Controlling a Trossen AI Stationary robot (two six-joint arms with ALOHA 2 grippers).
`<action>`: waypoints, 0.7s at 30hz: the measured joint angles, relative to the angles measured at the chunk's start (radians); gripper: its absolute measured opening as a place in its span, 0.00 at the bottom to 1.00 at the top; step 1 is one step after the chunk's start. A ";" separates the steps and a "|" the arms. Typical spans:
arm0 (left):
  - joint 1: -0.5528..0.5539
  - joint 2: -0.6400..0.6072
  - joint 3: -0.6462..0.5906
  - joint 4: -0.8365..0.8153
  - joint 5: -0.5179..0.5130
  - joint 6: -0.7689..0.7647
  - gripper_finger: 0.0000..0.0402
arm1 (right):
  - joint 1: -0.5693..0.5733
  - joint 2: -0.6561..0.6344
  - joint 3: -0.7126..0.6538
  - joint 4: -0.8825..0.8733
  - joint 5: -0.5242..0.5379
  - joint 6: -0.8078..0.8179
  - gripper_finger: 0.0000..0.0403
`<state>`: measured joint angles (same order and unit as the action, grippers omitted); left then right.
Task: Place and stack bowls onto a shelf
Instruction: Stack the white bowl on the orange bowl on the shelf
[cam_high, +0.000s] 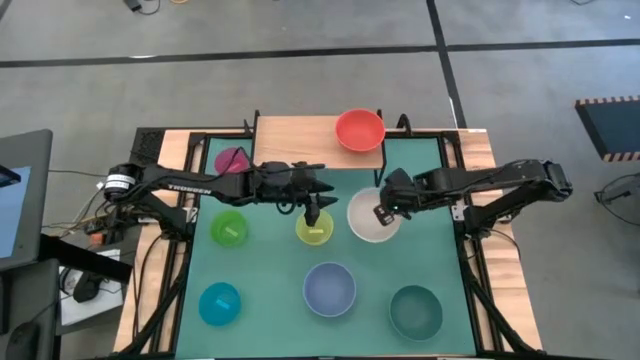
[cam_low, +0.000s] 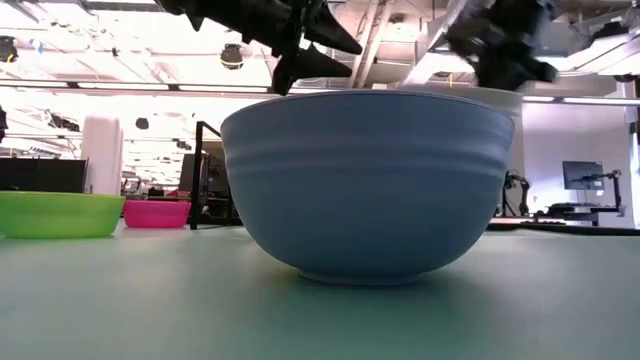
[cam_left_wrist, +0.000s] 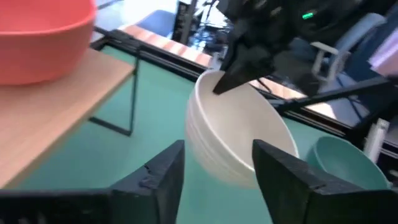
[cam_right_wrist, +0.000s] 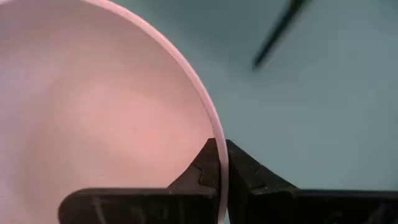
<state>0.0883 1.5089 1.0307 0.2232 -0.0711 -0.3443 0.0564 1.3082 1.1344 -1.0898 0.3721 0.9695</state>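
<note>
Right claw (cam_right_wrist: 222, 163) clamped on tilted, empty white bowl's (cam_high: 366, 222) rim.

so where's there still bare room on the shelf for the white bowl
The shelf is bare across its middle, left of the red bowl at its right end. The mat's middle row is crowded: green bowl, yellow bowl under the left fingers, and white bowl pinched at its rim by the right fingers.
</note>
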 joint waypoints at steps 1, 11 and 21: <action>0.000 0.000 0.016 -0.021 -0.011 -0.001 0.48 | 0.000 0.019 0.034 -0.003 0.027 -0.017 0.06; -0.001 0.032 0.201 -0.300 -0.139 0.025 0.61 | 0.030 0.211 0.332 -0.087 0.226 -0.213 0.06; -0.017 0.031 0.236 -0.390 -0.181 0.048 0.27 | 0.092 0.300 0.511 -0.141 0.387 -0.363 0.10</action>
<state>0.0717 1.5402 1.2663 -0.1667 -0.2524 -0.2967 0.1485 1.6085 1.6459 -1.2312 0.7595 0.6062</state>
